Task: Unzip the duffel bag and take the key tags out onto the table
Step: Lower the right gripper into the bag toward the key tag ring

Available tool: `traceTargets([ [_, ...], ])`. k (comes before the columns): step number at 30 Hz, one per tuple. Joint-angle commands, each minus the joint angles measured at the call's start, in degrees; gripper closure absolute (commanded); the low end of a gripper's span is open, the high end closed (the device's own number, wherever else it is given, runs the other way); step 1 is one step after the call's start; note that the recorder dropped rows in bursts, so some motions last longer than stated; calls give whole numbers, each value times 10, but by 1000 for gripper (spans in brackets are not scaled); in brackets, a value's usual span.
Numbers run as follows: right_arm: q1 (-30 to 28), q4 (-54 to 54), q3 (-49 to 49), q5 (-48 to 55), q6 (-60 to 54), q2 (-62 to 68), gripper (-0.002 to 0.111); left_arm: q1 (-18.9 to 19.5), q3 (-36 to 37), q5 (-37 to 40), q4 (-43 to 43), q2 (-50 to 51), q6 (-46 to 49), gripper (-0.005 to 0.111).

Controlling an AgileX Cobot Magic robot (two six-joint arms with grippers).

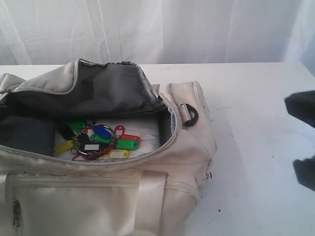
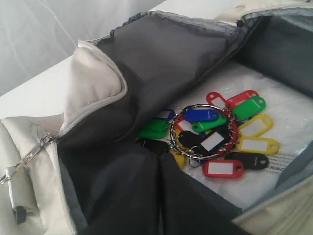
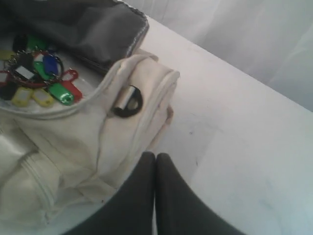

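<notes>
Duffel bag [image 1: 98,196] unzipped, grey flap [image 1: 98,93] partly over key tags [image 1: 96,141] inside | left tool [image 2: 159,159] closed, probably on bag fabric | right tool [image 3: 155,159] closed over table [image 1: 256,123]

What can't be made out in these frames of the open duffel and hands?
- Key tags: left wrist view, some tucked under the grey flap; count unclear.
- Duffel bag: exterior view, left end cut off by the frame edge.
- Left hand: left wrist view, dark against dark fabric; whether it pinches fabric is unclear.
- Right hand: exterior view shows only dark blurs at the right edge.
</notes>
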Motion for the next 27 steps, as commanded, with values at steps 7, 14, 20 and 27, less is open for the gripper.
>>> traceTargets([
  [7,-22,48,-250,-23,-138,207,108,2,50,-101,-18,2,-36,107],
  [14,-175,312,-382,-23,-363,341,108,2,50,-100,-18,2,-46,107],
  [20,-317,533,-402,-9,-533,435,108,2,50,-101,-18,2,-46,107],
  [27,-360,588,-442,-40,-569,549,108,2,50,-113,-18,1,-80,107],
])
